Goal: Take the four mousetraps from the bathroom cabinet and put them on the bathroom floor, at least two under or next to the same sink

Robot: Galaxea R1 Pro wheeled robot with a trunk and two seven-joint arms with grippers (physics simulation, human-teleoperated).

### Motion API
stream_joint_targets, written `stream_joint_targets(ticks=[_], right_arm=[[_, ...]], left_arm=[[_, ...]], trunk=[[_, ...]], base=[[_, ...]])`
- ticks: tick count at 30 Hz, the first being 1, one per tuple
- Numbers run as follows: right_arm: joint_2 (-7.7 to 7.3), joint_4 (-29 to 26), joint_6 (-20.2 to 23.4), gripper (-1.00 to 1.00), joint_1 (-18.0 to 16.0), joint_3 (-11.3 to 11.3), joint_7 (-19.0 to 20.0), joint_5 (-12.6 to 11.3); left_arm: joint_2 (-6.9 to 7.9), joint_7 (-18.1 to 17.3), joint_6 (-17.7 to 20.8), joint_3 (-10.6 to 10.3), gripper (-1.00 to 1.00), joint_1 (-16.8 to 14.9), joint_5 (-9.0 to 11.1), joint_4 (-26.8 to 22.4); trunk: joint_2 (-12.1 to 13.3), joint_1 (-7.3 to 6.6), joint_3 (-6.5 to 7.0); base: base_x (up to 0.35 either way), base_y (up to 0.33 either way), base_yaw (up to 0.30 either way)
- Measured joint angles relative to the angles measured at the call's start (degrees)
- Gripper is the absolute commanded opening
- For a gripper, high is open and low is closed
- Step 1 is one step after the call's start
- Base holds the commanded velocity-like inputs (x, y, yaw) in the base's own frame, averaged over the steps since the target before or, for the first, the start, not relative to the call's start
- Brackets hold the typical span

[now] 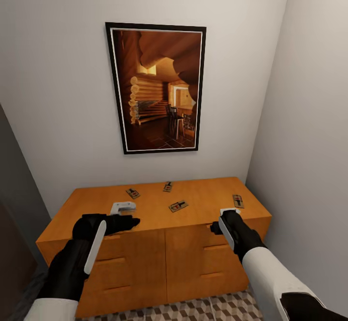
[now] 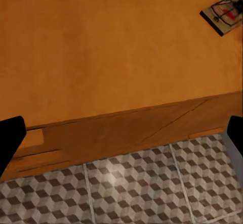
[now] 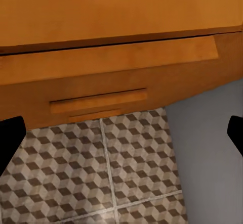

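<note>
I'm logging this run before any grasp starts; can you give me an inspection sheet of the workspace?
Surface: cabinet top, flat, orange-brown wood.
Job's things: four mousetraps on it: back left, back middle, centre, right; none on the floor.
Clutter: nothing seen.
Grippers: left gripper and right gripper open, empty, over the front edge.
Cables: nothing seen.
Surroundings: framed picture on white wall; wall close at right.
</note>
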Motion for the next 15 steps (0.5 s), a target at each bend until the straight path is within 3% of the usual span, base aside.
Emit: stream_joint_targets(ticks=[7, 15], right_arm=[[0.15, 1.3, -1.3, 1.00, -0.5, 0.0, -0.5, 0.0], [0.28, 1.5, -1.5, 1.00, -0.6, 0.0, -0.5, 0.1]], left_arm=[[-1.30, 0.0, 0.0, 0.0, 1.00, -6.9, 0.0, 4.4], [-2.09, -0.1, 0.0, 0.1, 1.00, -15.0, 0.0, 12.9]], trunk=[[0.0, 0.00, 0.00], [0.0, 0.00, 0.00]], base=[[0.000, 0.000, 0.000], [0.000, 0.000, 0.000]])
